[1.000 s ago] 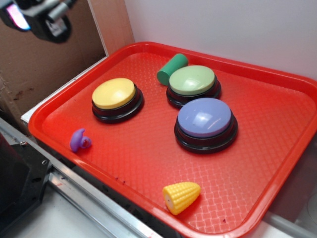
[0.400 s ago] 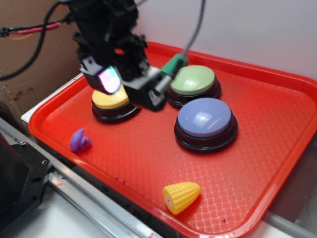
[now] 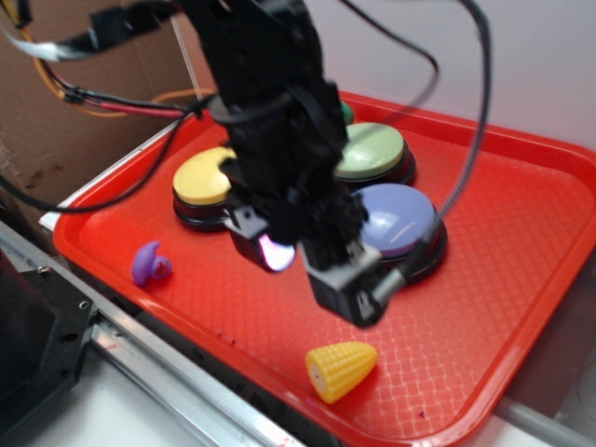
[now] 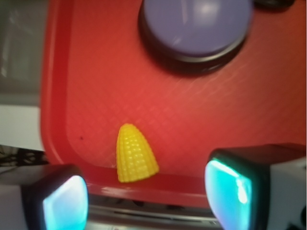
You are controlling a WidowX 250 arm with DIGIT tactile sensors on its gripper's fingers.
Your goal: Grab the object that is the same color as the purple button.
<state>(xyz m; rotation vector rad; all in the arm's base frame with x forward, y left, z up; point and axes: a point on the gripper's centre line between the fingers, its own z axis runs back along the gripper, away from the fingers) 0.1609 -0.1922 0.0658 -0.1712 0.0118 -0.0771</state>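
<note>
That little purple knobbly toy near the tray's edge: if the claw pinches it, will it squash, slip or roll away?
The small purple knobbly plastic toy looks like moulded plastic, so it probably stays stiff. Being much smaller than the lavender dome button, it is likely light and could skid on the red tray. Its curled, lumpy shape probably won't roll, but may twist between the gripper fingers.

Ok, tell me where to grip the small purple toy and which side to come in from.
Come straight down from above: the small purple toy lies alone near the red tray rim, clear all round. Close across its rounded main body, not the thin curled tip. The gripper hangs well away, jaws open.
</note>
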